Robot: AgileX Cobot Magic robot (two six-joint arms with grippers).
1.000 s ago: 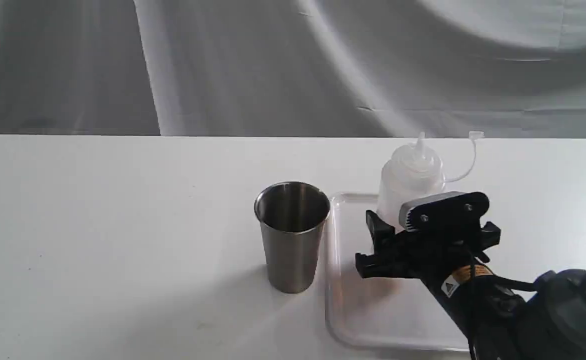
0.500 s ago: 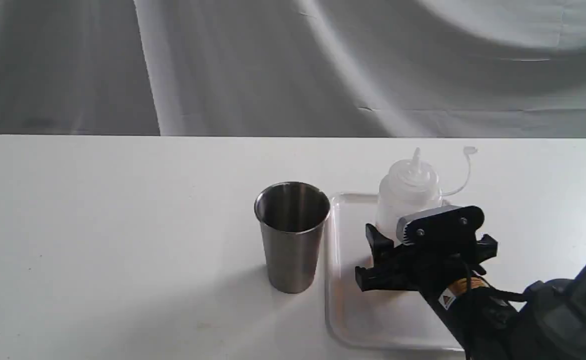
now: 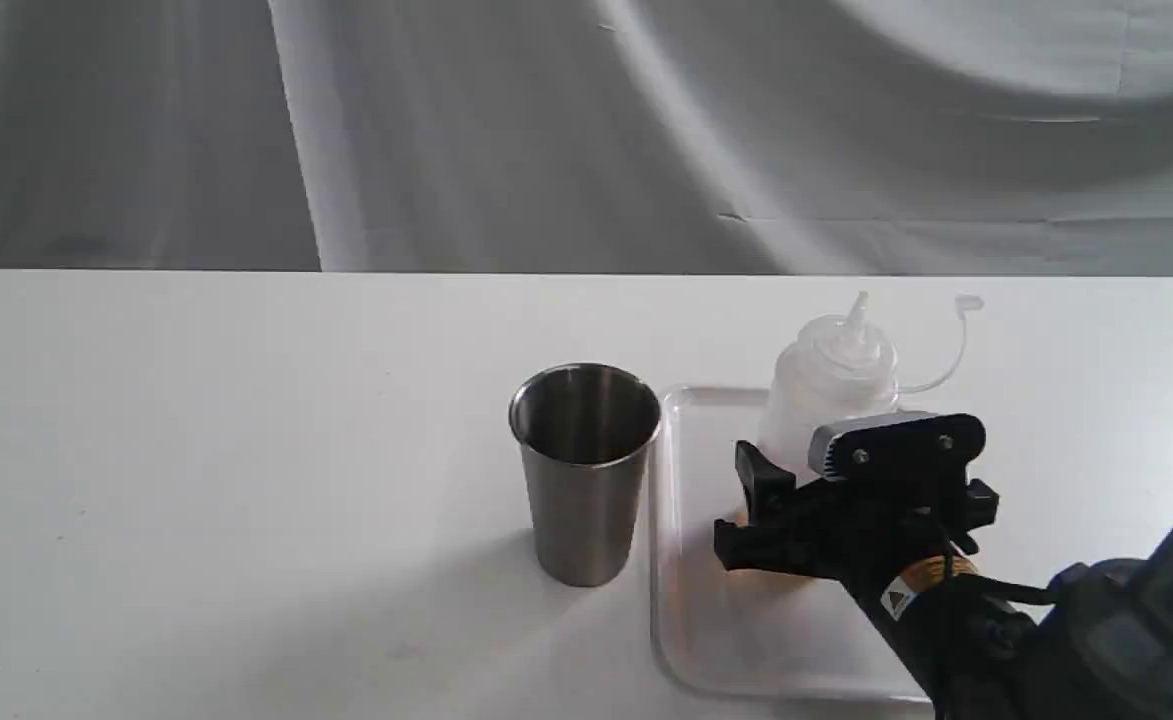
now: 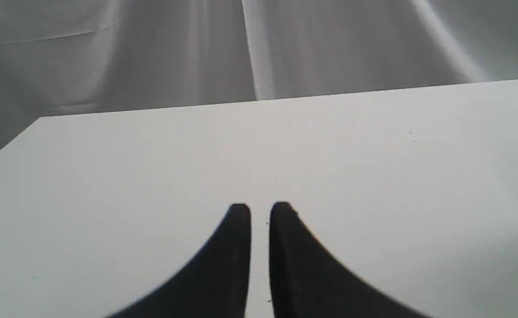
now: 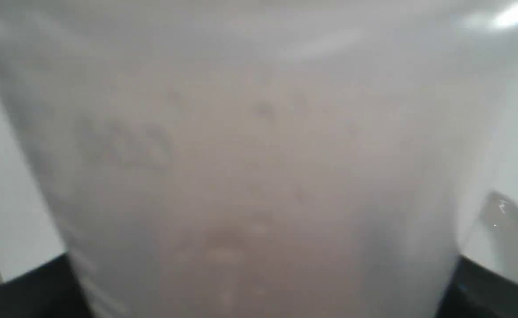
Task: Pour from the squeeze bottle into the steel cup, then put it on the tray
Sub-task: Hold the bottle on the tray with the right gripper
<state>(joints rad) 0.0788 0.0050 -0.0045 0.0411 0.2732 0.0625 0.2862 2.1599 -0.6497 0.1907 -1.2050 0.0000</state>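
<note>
tray [image 3: 736, 640]: squeeze bottle [image 3: 831, 375] above it
right claw [image 3: 861, 485]: we see it clamping bottle
left claw [image 4: 260, 212]: near-closed, empty

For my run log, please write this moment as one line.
right gripper: shut on bottle | bottle: near upright, over tray, base hidden | cup: upright, beside tray | left gripper: holds nothing

1. squeeze bottle [image 5: 259, 168] fills almost the whole frame, very close and blurred; wall is translucent and whitish.
2. Faint amber tint shows through the wall, strongest nearest the gripper.
3. right gripper [image 5: 259, 296]: black fingers [image 5: 24, 289] sit one on each side of the bottle, against its wall.
4. White surface shows past both sides; the glossy curved rim of the tray [image 5: 504, 229] is just beside one finger.
</note>
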